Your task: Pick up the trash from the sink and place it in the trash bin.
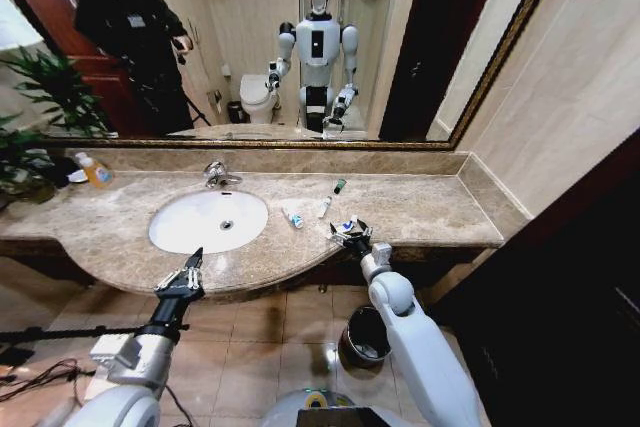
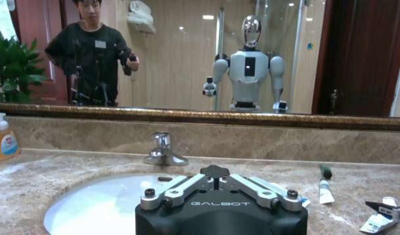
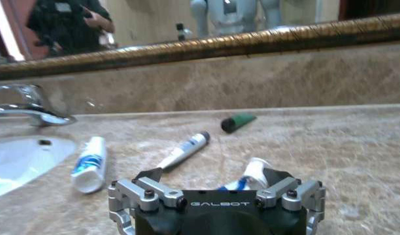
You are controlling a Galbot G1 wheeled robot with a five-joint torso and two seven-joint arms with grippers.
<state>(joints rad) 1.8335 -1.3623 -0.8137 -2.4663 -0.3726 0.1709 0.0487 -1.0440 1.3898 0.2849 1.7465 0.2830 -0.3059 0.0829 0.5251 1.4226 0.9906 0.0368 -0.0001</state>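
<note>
I have the right pincer [image 1: 350, 236] down at the front edge of the marble table [image 1: 420, 212], its fingers spread wide on either side of a small white tube with blue print [image 3: 250, 174], which lies between them on the stone; whether the pads touch it I cannot tell, because the wrist housing covers the tips. The rest of the trash sits on the table beside the sink [image 1: 170, 237], not in the basin: a white tube with a blue-green label [image 3: 88, 164] near the rim, a slimmer tube with a dark cap [image 3: 184, 151] and a small dark green piece [image 3: 237, 122] farther back. I judge these tubes light and soft-walled, likely to roll or squirt sideways on polished stone, so I would take this one across its middle, square to its length. The left pincer [image 1: 184, 275] hangs parked before the table's front edge, left of the basin, fingers closed and holding nothing. The trash bin [image 1: 366, 337] stands on the floor below, partly covered by my right arm
</note>
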